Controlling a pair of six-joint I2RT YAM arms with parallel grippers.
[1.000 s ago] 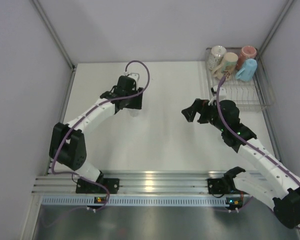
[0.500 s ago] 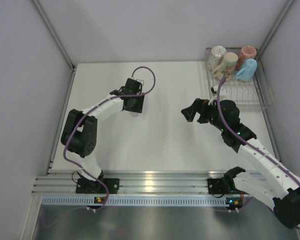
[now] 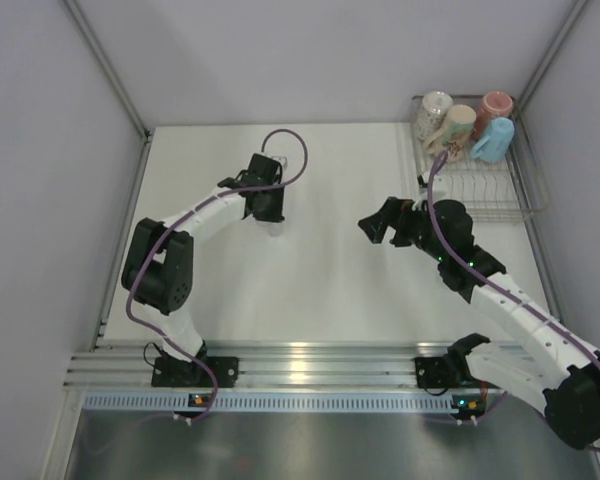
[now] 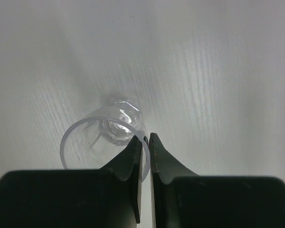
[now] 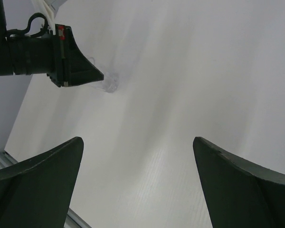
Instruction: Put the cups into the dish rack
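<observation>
My left gripper [image 4: 146, 138] has its fingers pressed together on the wall of a clear cup [image 4: 115, 126]. One finger is inside the rim and the other outside, with the thin wall pinched between the tips. The cup stands mouth up on the white table [image 3: 330, 280], and most of its rim lies to the left of the fingers in the wrist view. From overhead the gripper covers it, and I can make out only what seems to be a faint pale shape beneath the fingers.

My right gripper [image 3: 378, 220] is spread wide and holds nothing. It hangs above the table right of the middle and points across toward the left arm, well apart from the clear cup. In its own wrist view I see the clear cup small and faint, just beside the tip of the left gripper.

The dish rack [image 3: 490, 195] sits at the far right corner of the table, beyond the right gripper. Four mugs are crowded at its far end:
- The white patterned mug [image 3: 434, 108] is furthest left.
- The cream mug [image 3: 458, 122] touches it on the right.
- The pinkish-red mug [image 3: 497, 103] is at the back right.
- The light blue mug [image 3: 494, 140] is just in front of the pinkish-red one.
</observation>
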